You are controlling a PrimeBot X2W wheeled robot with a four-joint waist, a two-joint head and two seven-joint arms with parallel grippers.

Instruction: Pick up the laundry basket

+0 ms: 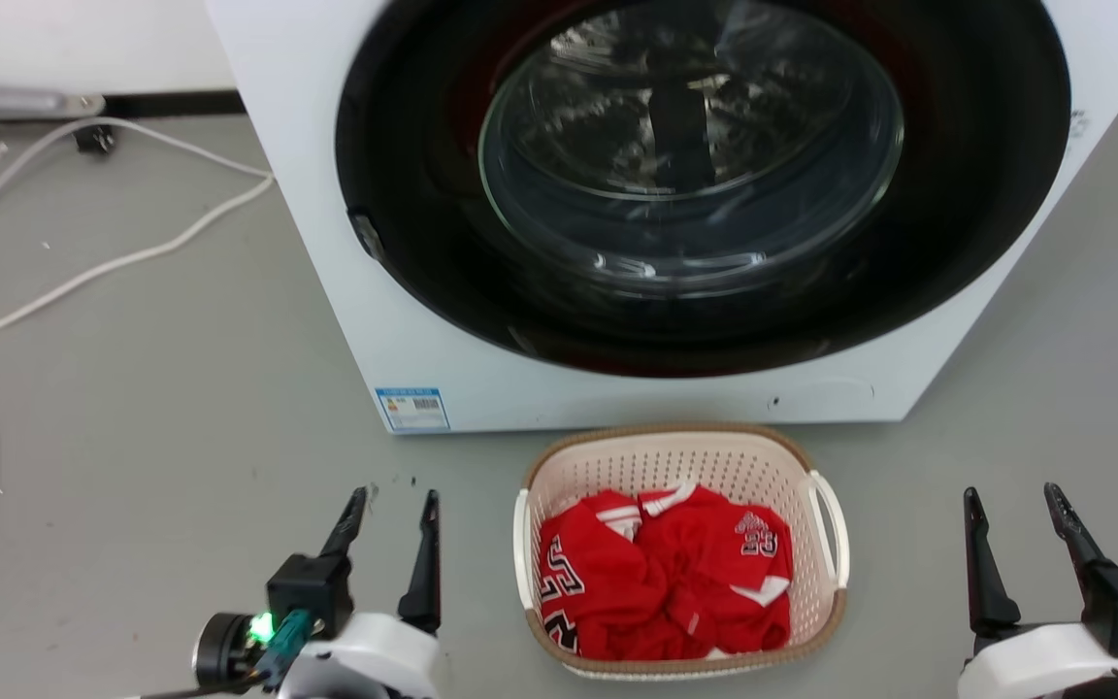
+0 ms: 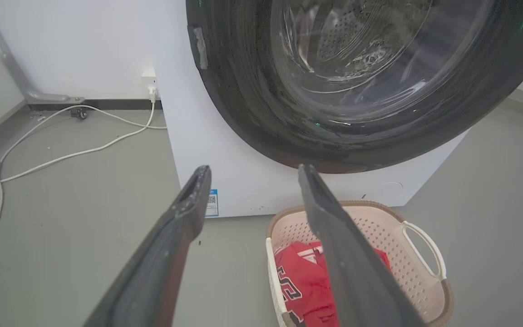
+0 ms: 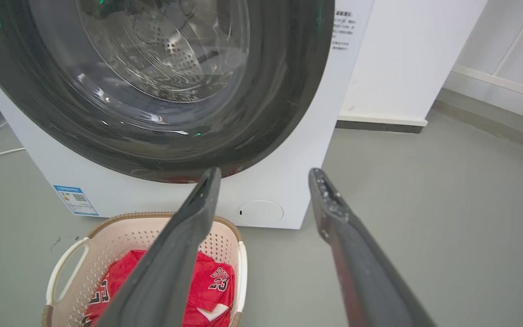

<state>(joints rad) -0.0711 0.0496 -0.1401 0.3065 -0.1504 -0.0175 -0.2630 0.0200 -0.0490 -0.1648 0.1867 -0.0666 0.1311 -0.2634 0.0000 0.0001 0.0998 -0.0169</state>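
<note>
Head view: laundry basket (image 1: 675, 458) sitting on floor (image 1: 180, 408) between both tools, near washer (image 1: 394, 320) front, red shirt (image 1: 675, 582) lying inside. Both standing open, holding nothing: left tool (image 1: 395, 497), right tool (image 1: 1010, 492), flanking basket, apart from it. Step in hand, as judged: closing in on white side handles (image 1: 833, 529); best taking both handles evenly, lifting level. Room: floor lying open either side; washer crowding far rim; cable (image 1: 132, 257) trailing well left.

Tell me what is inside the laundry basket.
Crumpled red clothing with white trim lies inside the laundry basket. It hides the basket's bottom, so anything underneath cannot be seen.
</note>
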